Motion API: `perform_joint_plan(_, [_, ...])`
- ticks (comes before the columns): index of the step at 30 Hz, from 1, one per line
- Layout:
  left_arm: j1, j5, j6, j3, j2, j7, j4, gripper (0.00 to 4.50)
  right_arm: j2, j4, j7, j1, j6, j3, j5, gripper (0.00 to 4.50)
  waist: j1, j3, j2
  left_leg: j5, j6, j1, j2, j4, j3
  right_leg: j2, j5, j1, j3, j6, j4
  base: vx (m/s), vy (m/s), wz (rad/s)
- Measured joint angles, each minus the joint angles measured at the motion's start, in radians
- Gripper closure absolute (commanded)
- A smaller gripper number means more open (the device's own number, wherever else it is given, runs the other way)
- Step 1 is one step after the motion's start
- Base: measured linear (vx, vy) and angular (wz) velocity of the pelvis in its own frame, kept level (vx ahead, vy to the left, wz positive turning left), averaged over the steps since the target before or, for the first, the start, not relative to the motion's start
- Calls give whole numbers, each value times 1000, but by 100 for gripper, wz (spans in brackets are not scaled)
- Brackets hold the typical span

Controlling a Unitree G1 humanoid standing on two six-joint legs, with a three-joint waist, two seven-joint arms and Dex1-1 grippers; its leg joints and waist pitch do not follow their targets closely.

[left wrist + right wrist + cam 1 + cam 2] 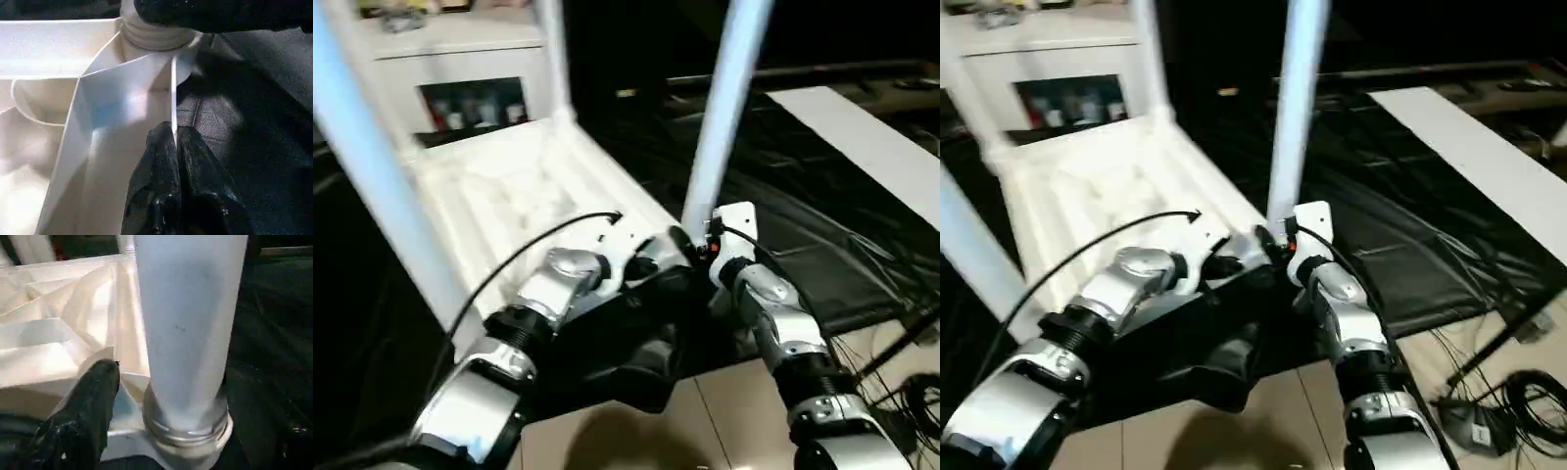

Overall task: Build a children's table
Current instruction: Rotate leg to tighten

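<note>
Item one, my left gripper (172,139): fingers pressed together on the thin side wall of the tabletop (524,201), clenched on that rim, one finger on either face of it. Item two, the tabletop itself: white plastic, lying underside up on a black sheet (793,211), its ribbed bracing spreading away from my left gripper on the inner side of the rim. Item three, the near leg (188,328): a white tapered tube standing upright in the round corner socket (188,433) just beyond my left fingertips and right beside my right gripper (161,377). Item four, my right gripper: one black finger (85,406) stands alongside the leg's base with a gap between them; the other finger I cannot make out, but the gripper is released, not grasping. Item five, further legs (367,162) rise upright at other corners. Item six, a white cabinet (460,59) well beyond both grippers.
</note>
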Motion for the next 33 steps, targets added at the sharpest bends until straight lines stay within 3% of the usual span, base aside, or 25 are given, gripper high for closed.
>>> perform_joint_plan(7, [41, -15, -5, -17, 71, -155, -86, 450, -176, -122, 291, 72, 35, 60, 38, 75, 14, 0, 2, -1, 0, 0, 0, -10, 0, 1, 4, -1, -1, -7, 0, 9, -3, 1])
perform_joint_plan(14, [158, -73, -53, -42, 215, -433, -243, 450, -306, -185, 527, 129, 29, 135, 24, 75, 35, 1, 4, -1, 0, 1, 2, -12, 1, 1, 2, -3, -1, -6, 0, 0, 0, 0])
perform_joint_plan(20, [183, -81, -19, -66, 228, -501, -310, 450, -297, -200, 605, 136, 62, 170, 52, 75, 53, 1, 4, -1, -1, 1, 1, -9, 6, -2, 2, -2, 4, -7, 0, 0, 0, 0])
perform_joint_plan(25, [197, -89, -8, -70, 236, -518, -335, 450, -298, -198, 653, 134, 64, 179, 57, 75, 58, 1, 4, 0, -1, 0, 1, -8, 6, -2, 2, -2, 4, -6, 0, 0, 0, 0])
perform_joint_plan(33, [200, -88, 3, -69, 238, -518, -345, 450, -300, -176, 675, 114, 60, 196, 49, 132, 58, 1, 4, 0, -1, 0, 2, -8, 6, -1, 2, -2, 4, -6, 1, 0, 0, 0])
